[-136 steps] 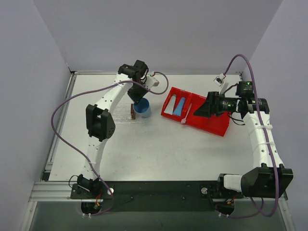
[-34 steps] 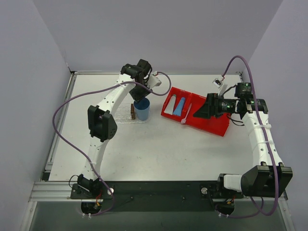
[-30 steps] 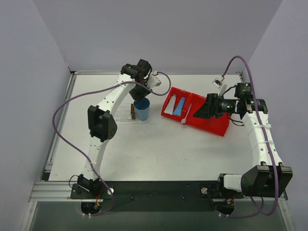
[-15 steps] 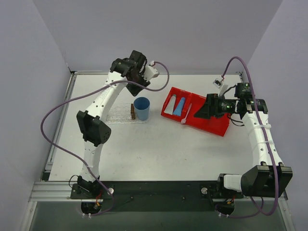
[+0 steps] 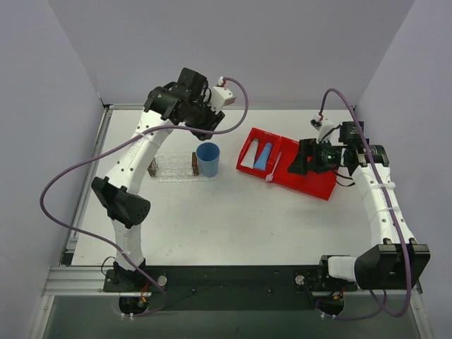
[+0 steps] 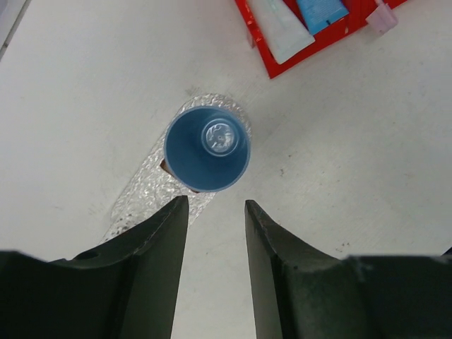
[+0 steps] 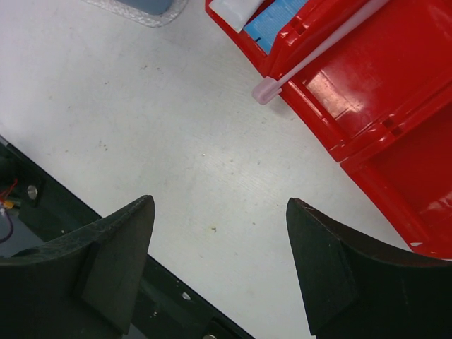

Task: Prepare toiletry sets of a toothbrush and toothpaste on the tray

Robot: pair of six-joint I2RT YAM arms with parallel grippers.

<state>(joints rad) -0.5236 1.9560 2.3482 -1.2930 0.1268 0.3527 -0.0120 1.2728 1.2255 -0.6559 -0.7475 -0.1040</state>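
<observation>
Honestly, left gripper [image 6: 215,212] and right gripper [image 7: 219,212] both hang open and empty, so I'd lower the right one square across the slim pinkish-white toothbrush [image 7: 318,51] propped over the rim of the red plastic bin [image 7: 417,63], toward the far edge of the table [image 5: 212,226].

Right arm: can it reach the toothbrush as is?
Probably yes. The toothbrush lies uncovered across the rim of the red bin, its head over the table; the right end effector hangs open nearby, nothing between.
</observation>
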